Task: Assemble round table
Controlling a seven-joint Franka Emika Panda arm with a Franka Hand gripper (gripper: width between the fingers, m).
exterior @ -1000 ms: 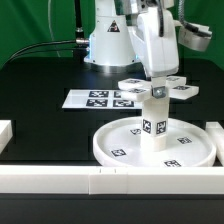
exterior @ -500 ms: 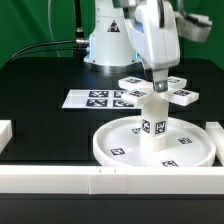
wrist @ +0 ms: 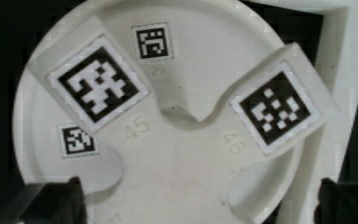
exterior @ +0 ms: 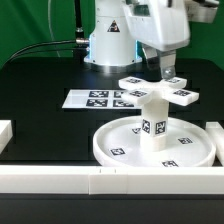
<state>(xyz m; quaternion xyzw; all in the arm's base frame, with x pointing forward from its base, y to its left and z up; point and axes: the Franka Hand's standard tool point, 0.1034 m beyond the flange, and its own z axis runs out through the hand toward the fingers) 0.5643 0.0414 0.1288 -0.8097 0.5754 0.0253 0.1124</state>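
Note:
The large rimmed round disc (exterior: 115, 148) lies at the front of the table. The short thick post (exterior: 153, 124) stands upright in its middle. The small cross-shaped piece (exterior: 156, 92) rests on top of the post. My gripper (exterior: 165, 70) hangs just above the cross's middle, open and holding nothing. In the wrist view the cross (wrist: 274, 100) shows two tagged arms over the disc (wrist: 211, 40), with my gripper (wrist: 197, 205) spread wide and its dark fingers (wrist: 60, 200) at the frame's edges.
The marker board (exterior: 98, 98) lies behind the disc on the exterior view's left. Long white border bars (exterior: 60, 178) run along the front, with blocks at the left (exterior: 5, 135) and right (exterior: 214, 132). The robot base (exterior: 105, 40) stands at the back.
My gripper has risen off the cross-shaped piece. The cross stays on the post.

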